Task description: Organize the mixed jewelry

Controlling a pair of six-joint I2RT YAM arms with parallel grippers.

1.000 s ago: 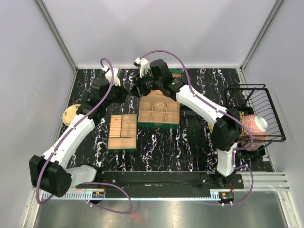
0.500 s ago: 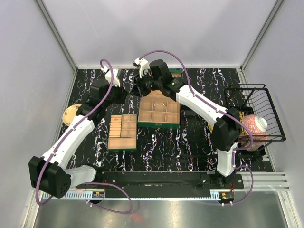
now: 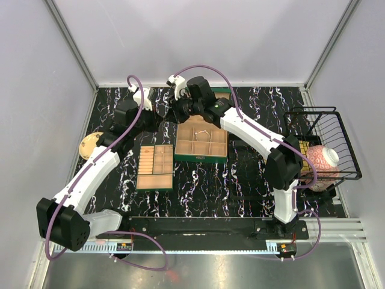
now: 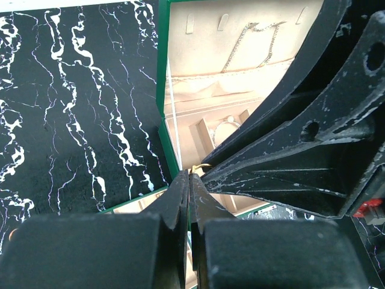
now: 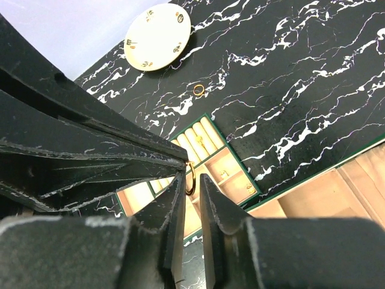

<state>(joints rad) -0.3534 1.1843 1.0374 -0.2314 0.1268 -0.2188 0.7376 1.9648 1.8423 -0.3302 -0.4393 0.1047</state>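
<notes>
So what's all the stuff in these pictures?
table: one, black with white veins, under everything
jewelry box: one, green with tan inside, open, middle of table
tray: one, tan, compartmented, left of the box
plate: one, cream oval, far left of table
basket: one, black wire, right edge
bowl: one, pink-patterned, at the basket
chain: one, pale, on the box's lid
bracelet: one, whitish loop, inside the box
loose ring: one, gold, on the table near the plate
held ring: one, gold, in the air between both hands
left hand: one, black, shut, seemingly pinching the held ring
right hand: one, black, nearly shut, closing on that ring
</notes>
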